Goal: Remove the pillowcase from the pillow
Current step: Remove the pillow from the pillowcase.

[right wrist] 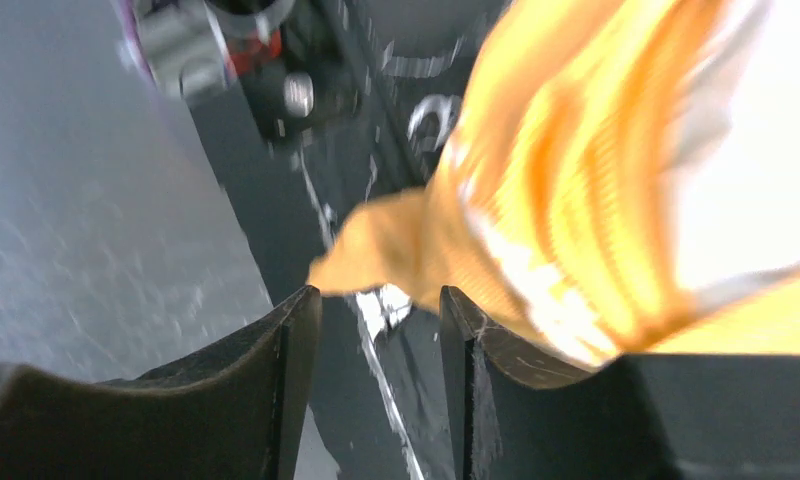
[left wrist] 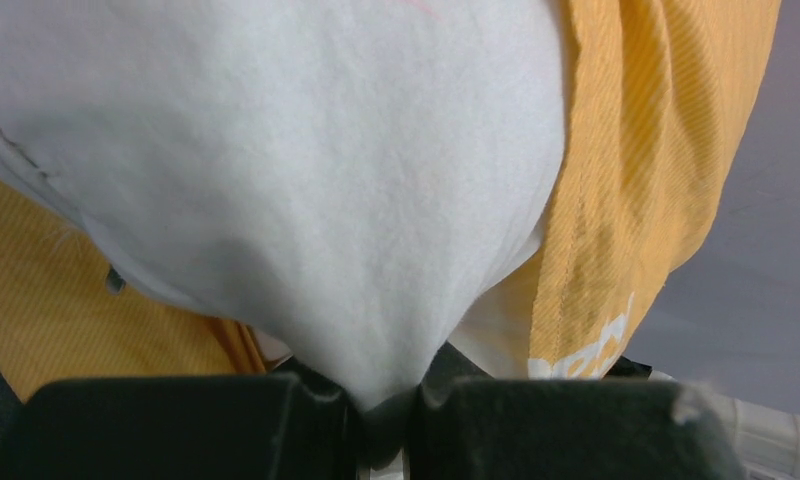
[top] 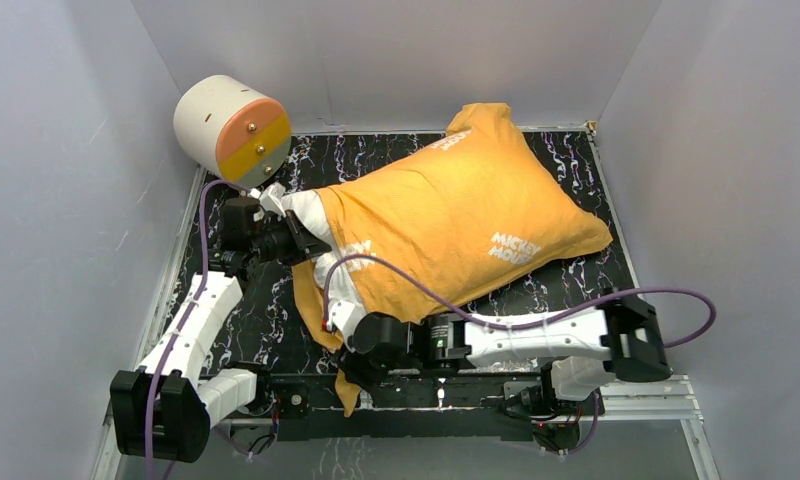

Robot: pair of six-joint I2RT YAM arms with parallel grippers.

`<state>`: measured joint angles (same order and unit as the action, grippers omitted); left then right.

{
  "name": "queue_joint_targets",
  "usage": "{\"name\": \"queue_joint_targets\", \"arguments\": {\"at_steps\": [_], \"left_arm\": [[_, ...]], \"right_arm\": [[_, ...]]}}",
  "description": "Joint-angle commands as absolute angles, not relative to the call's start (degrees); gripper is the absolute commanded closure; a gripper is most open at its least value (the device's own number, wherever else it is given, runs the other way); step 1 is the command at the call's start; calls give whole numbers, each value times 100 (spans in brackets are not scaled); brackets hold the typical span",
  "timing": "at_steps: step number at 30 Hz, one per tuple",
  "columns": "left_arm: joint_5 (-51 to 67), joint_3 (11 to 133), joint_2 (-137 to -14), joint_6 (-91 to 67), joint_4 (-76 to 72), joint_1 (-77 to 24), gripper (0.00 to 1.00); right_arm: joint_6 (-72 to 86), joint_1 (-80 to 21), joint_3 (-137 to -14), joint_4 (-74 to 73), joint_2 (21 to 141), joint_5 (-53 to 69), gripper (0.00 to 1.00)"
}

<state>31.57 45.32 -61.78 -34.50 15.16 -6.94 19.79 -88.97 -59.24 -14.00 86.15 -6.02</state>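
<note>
Currently, the pillowcase [top: 456, 215], orange-yellow face up, is seen lying diagonally across the black marbled table [top: 576, 165], with only the left end of the white pillow [left wrist: 306, 200] exposed at its open mouth. That exposed white fabric is pinched between the closed jaws of the left gripper [left wrist: 381, 425]. The jaws of the right gripper [right wrist: 379, 305] are held apart near the table's front edge; a loose corner of the pillowcase is seen just beyond the fingertips, but nothing is clamped. A cream cylinder [top: 231, 130] is seen at the far left corner.
</note>
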Motion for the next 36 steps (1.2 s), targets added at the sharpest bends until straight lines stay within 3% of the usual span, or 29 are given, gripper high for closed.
{"name": "queue_joint_targets", "arguments": {"at_steps": [1,5,14,22,25,28,30,32,36], "left_arm": [[3502,4372,-5875,-3408,1360,-702,100],[3505,4443,-5818,-3259,1554,-708,100],[3533,4630,-5757,-3232,1765,-712,100],[3533,4805,-5801,-3087,1815,-880,100],[3494,4799,-5801,-3056,1876,-945,100],[3429,4811,-5792,-3024,1947,-967,100],[3423,4836,-5803,-3051,1939,-970,100],[3527,4862,-5879,-3093,1828,-976,100],[3440,5120,-6119,-3124,1804,-976,100]], "right_arm": [[1972,-8850,-6570,-1085,7956,-2259,43],[2112,-8445,-6682,-847,7982,-2231,39],[2232,-8024,-6895,-839,8731,-1081,40],[1954,-8024,-7370,-1521,9281,-1912,42],[1932,-7969,-7514,-1666,9303,-2345,35],[1876,-7703,-7685,-1988,9474,-1274,33],[1855,-7690,-7643,-2009,9697,-373,38],[1800,-7751,-7501,-1797,9971,721,51],[1595,-8259,-7270,-1611,10279,1578,65]]}}
